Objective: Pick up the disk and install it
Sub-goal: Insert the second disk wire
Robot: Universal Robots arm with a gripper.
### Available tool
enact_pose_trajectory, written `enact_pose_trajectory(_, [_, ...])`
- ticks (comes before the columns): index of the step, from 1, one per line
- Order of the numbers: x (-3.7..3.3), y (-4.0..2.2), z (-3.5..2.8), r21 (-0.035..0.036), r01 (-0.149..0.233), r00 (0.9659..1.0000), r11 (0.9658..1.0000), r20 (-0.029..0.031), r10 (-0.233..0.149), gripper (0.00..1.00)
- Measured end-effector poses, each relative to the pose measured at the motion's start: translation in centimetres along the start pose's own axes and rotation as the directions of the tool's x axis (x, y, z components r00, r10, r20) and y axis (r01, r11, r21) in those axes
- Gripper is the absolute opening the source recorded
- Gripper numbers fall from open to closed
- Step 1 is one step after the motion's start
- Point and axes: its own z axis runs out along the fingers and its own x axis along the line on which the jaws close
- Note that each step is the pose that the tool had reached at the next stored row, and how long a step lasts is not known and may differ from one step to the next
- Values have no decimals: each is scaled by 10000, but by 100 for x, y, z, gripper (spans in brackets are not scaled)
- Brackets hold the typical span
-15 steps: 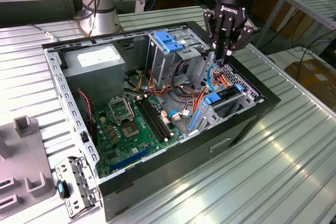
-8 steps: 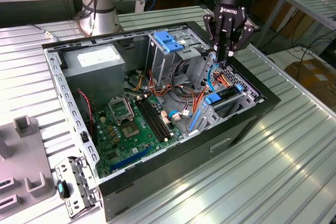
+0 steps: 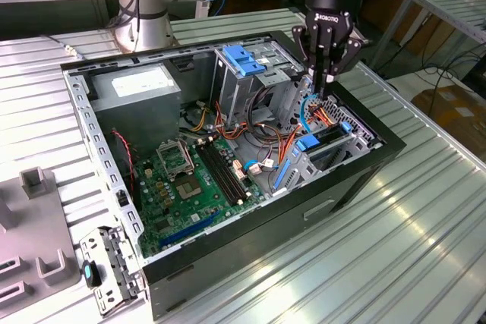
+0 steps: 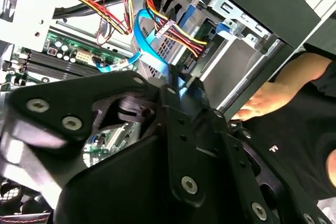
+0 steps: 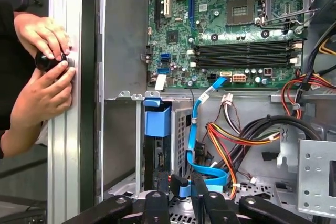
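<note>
We see white lettering on the black robot gripper (image 3: 327,87) and a white printed sticker on the grey metal power-supply box (image 3: 135,90), the sticker's print too small for us to read. The silver-metal disk with blue plastic side rails (image 3: 329,140) stands on edge in the drive bay at the corner of the open black computer case (image 3: 357,180), directly beneath the gripper and close to it. The gripper is slightly parted.

The tool (image 3: 325,85) dips towards cables in the exterior view, its fingertips visible.
</note>
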Motion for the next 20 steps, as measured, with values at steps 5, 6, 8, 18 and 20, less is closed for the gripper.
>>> enact_pose_trajectory(5, [-26,0,15,-3,2,9998,10000,-204,-2,11])
enact_pose_trajectory(6, [-28,0,17,-3,2,9997,10000,-243,-2,11])
enact_pose_trajectory(8, [-36,0,23,-4,2,9994,10000,-340,-2,11])
enact_pose_trajectory(18, [-83,-1,41,-6,4,9954,10000,-960,-4,18])
enact_pose_trajectory(20, [-93,-1,42,-8,4,9942,10000,-1078,-5,18])
